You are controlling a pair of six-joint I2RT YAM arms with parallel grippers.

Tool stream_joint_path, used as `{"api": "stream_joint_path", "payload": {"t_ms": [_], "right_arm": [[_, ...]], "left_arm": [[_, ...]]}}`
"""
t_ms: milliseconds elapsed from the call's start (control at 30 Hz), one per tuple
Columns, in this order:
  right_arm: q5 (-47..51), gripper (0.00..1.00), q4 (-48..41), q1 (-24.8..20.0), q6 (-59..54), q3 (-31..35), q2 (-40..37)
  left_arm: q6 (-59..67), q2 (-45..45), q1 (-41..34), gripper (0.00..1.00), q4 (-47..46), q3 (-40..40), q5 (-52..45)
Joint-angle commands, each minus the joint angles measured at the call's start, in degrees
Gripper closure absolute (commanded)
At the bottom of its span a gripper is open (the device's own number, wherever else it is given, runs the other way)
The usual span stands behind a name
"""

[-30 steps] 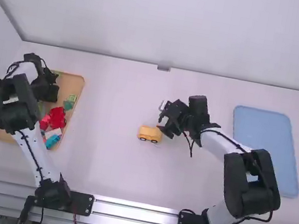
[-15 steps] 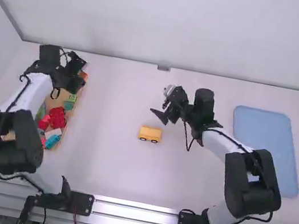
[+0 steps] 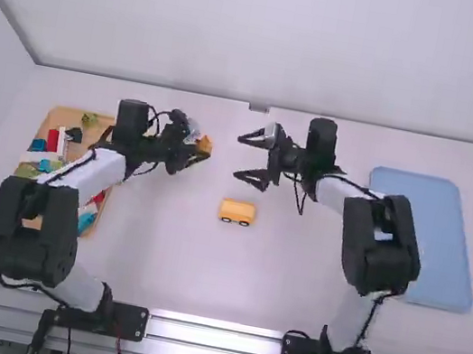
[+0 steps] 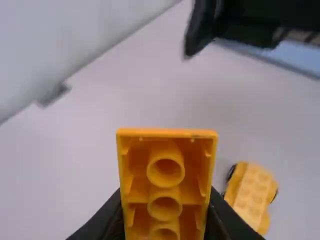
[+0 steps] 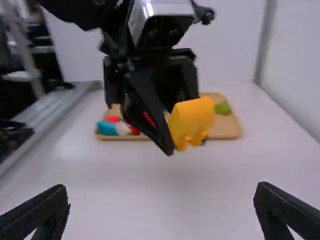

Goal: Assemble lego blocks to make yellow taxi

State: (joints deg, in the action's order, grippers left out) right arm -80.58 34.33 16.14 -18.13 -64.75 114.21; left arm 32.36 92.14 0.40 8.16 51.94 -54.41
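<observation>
Block, orange and hollow-tubed, is clamped in left gripper; right gripper gapes.

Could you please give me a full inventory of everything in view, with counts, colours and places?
Held block: one, yellow-orange, in the left gripper, above the table
Wheeled block: one, yellow with dark wheels, mid-table
Loose blocks: several, red, white, blue, green and dark, in the brown tray; partly covered, so no exact count
Brown tray: one, table's left side
Blue tray: one, table's right side
Table: one, white
Bracket: one, grey, table's far edge
Walls: white, around the table
Arms: two, white and black
Left gripper: one, black, shut on the held block
Right gripper: one, black, open, beyond the wheeled block
</observation>
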Motion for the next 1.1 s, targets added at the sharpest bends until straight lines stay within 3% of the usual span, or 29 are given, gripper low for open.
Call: {"api": "stream_joint_path", "payload": {"t_ms": [0, 67, 300, 433, 667, 833, 933, 967, 1000, 1033, 1067], "right_arm": [[-7.8, 0.03, 0.2, 1.7, 2.6, -3.3, 0.8], [-8.0, 0.05, 0.2, 2.2, 3.3, -3.9, 0.8], [-8.1, 0.28, -0.2, 3.1, 4.5, -5.4, 0.8], [-8.2, 0.44, 0.4, 3.8, 6.3, -5.4, 0.8], [-8.6, 0.53, 0.4, 4.2, 5.9, -5.4, 0.8], [-8.6, 0.73, 0.4, 5.0, 5.7, -5.4, 0.8], [-8.6, 0.8, 1.1, 4.9, 5.8, -5.4, 0.8], [-8.5, 0.82, 1.6, 4.9, 6.3, -5.4, 0.8], [-8.5, 0.84, 1.7, 4.9, 6.3, -5.4, 0.8], [-8.5, 0.85, 2.1, 4.7, 6.4, -5.4, 0.8], [-8.3, 0.85, 2.9, 4.3, 6.7, -5.4, 0.8]], "left_arm": [[-5.2, -1.2, -2.5, 0.96, 4.5, -2.8, -7.5], [-5.2, -1.2, -3.4, 0.95, 7.4, -4.0, -7.1], [-13.7, -1.2, -4.9, 0.96, 22.1, -8.3, -11.2], [-14.7, -0.9, -4.9, 0.98, 23.8, -8.6, -12.1], [-14.7, 0.1, -4.9, 0.96, 24.0, -8.6, -11.0], [-15.0, 1.0, -4.9, 0.92, 24.3, -8.6, -10.2], [-15.0, 1.0, -4.9, 0.88, 24.3, -8.6, -10.2], [-15.0, 1.0, -4.9, 0.84, 24.3, -8.6, -10.0], [-15.0, 1.0, -4.9, 0.71, 24.3, -8.6, -10.1], [-15.0, 1.0, -4.9, 0.54, 24.3, -8.6, -10.0], [-15.0, 1.0, -4.9, 0.28, 24.2, -8.6, -10.0]]}}
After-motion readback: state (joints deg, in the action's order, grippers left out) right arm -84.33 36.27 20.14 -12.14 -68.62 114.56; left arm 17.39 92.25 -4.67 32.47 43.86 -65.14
